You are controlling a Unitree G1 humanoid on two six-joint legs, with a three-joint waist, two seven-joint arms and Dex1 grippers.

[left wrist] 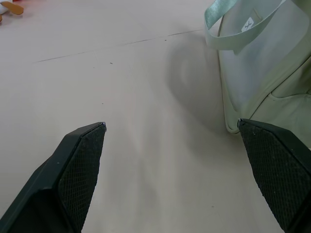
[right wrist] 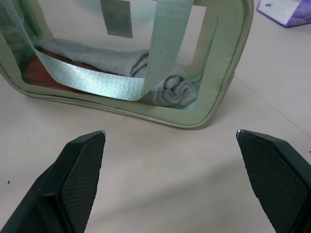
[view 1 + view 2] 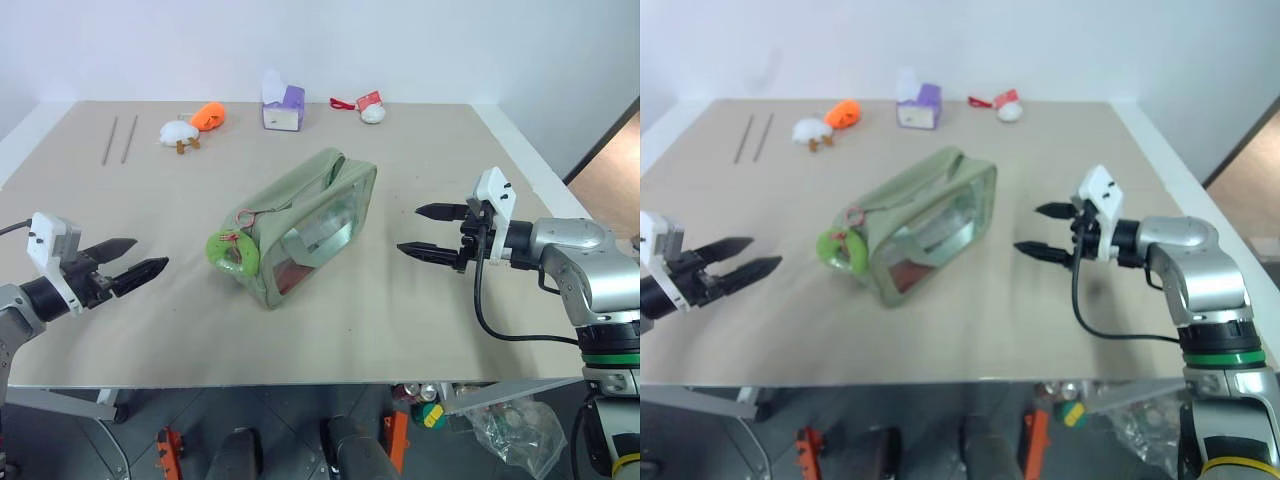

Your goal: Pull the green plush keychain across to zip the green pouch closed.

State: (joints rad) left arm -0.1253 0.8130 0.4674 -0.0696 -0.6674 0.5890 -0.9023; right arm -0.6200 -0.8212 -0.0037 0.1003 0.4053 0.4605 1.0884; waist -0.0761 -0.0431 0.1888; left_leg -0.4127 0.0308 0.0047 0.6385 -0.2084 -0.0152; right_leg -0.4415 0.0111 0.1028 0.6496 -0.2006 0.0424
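1. The left gripper (image 3: 133, 258) sits at the lower left of the left eye view with its two black fingers (image 1: 80, 165) spread wide and nothing between them; they hover over bare table, apart from the pouch.
2. The right gripper (image 3: 432, 232) sits at the right of that view, its fingers (image 2: 77, 170) likewise spread wide and empty, pointing toward the pouch's clear side without touching it.
3. The green pouch (image 3: 300, 225) lies on the beige table (image 3: 420, 330) at the centre of the frame, between the two grippers, running diagonally from lower left to upper right.
4. In the right wrist view the pouch's clear window shows grey folded cloth and something red inside, with a pale green webbing strap (image 2: 165, 43) hanging across it (a second strap curves along the lower edge).
5. The green plush keychain (image 3: 230, 252) rests against the pouch's lower-left end, on the side nearer the left gripper, with a thin red cord at its top.
6. Along the top of the frame sit a white plush toy (image 3: 180, 133), an orange plush toy (image 3: 209, 116) just beside it, a purple-and-white tissue box (image 3: 283, 105), and a small white-and-red item (image 3: 370, 108).
7. Two thin grey rods (image 3: 119, 139) lie side by side at the upper left.
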